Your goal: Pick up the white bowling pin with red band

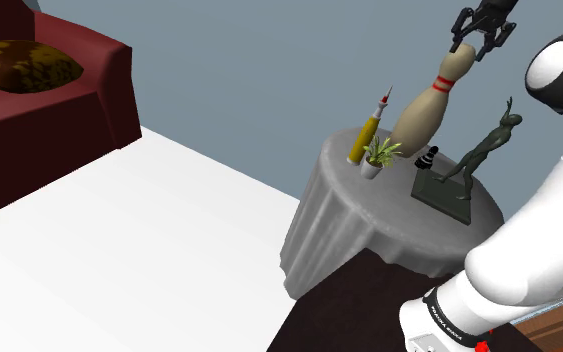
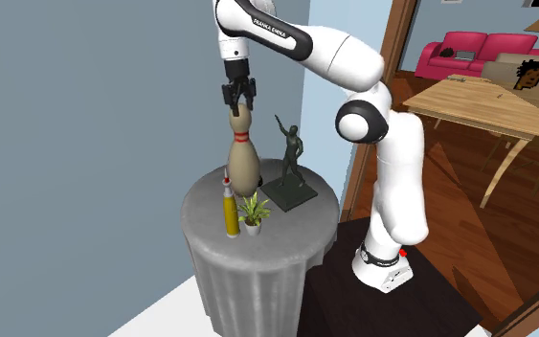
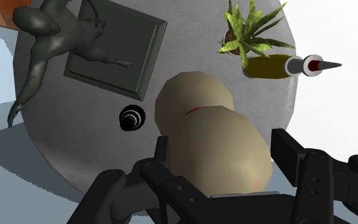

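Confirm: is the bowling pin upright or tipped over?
Upright: the bowling pin is head-up, its top between the open fingers of the gripper; the yellow bottle shares its lean in the shoulder view, so that is camera roll.

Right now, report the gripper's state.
Gripper: open, fingers either side of the pin's head.

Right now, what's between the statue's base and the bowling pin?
A small black ribbed object sits between the statue's base and the bowling pin, seen in the wrist view.
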Robot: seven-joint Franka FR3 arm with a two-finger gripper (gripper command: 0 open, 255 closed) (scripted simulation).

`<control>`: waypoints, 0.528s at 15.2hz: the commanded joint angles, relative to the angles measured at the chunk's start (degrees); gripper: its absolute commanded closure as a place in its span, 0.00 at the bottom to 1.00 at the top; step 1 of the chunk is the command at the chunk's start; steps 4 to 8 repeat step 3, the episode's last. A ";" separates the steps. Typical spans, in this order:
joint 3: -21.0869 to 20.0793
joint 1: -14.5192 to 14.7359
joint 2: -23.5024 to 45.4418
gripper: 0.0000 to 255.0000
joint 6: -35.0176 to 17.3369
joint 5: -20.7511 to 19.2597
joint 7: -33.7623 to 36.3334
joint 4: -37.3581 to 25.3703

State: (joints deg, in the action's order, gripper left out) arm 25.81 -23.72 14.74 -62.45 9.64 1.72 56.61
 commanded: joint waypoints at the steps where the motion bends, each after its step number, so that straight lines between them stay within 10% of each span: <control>1: 0.14 -1.16 2.08 1.00 2.91 1.21 -0.16 -5.02; 8: 0.11 -1.31 2.28 1.00 3.16 1.31 -0.17 -5.46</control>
